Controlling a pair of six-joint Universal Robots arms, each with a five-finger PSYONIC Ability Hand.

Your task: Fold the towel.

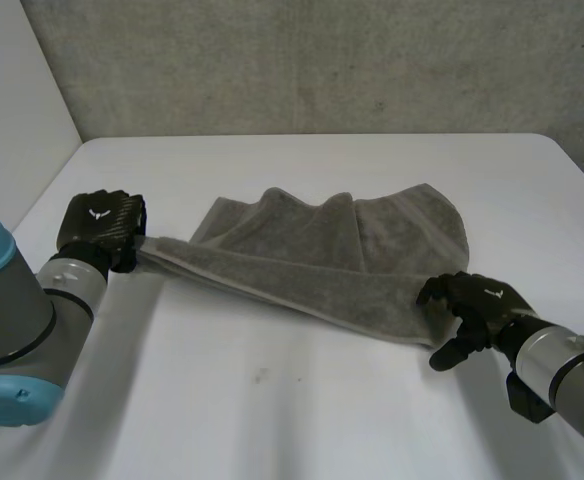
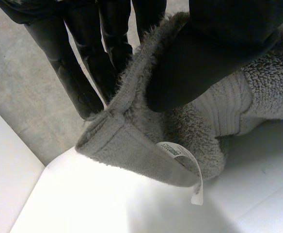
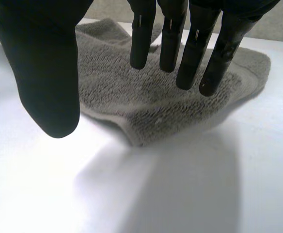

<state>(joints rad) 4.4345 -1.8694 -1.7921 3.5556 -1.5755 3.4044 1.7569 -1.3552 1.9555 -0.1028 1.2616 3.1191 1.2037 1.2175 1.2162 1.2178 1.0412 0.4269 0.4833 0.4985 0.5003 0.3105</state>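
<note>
The left hand [image 1: 102, 220] pinches the grey towel [image 1: 352, 250] corner at middle left; the right hand [image 1: 484, 300], lower right, hangs released over the other corner — probably it must grasp there next.

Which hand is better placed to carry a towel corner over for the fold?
Left. The left hand pinches a raised towel corner; the right hand is open, gripping nothing.

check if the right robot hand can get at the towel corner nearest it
Probably yes: the right robot hand hangs open just over that corner of the towel, which lies bare on the table, with nothing between them.
</note>
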